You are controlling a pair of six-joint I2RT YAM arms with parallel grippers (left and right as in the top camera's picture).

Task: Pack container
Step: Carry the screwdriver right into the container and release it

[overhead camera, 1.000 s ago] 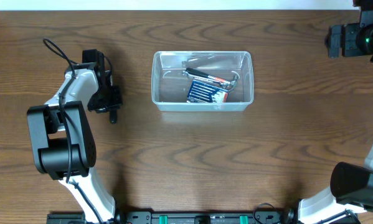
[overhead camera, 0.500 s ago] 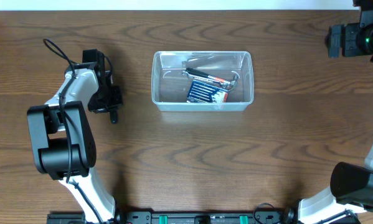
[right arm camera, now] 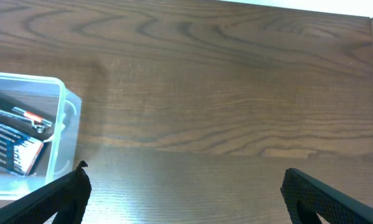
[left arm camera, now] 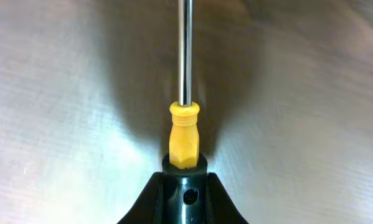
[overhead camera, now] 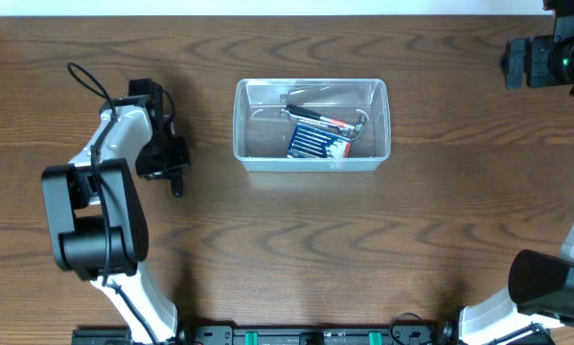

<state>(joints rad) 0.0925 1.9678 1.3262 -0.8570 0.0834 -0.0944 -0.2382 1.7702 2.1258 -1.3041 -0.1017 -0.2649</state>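
left end effector (left arm camera: pixel 185 190) clamped on yellow-handled screwdriver (left arm camera: pixel 184 134), visible from wrist and partly from overhead, right end effector (right arm camera: pixel 185 174) wide

Dark brown surface (overhead camera: pixel 296 230), wavy wood grain. Clear, colourless container (overhead camera: pixel 241 125), pale glare on walls. In it: dark blue pack (overhead camera: pixel 310 144) with thin white stripes and a white-red end; black tool (overhead camera: pixel 315 116) with a red-orange band. Yellow-handled screwdriver (left arm camera: pixel 184 134), silver shaft. Black left fingers (left arm camera: pixel 149 208), black right fingers (right arm camera: pixel 55 198). White-and-black left arm (overhead camera: pixel 117 134).
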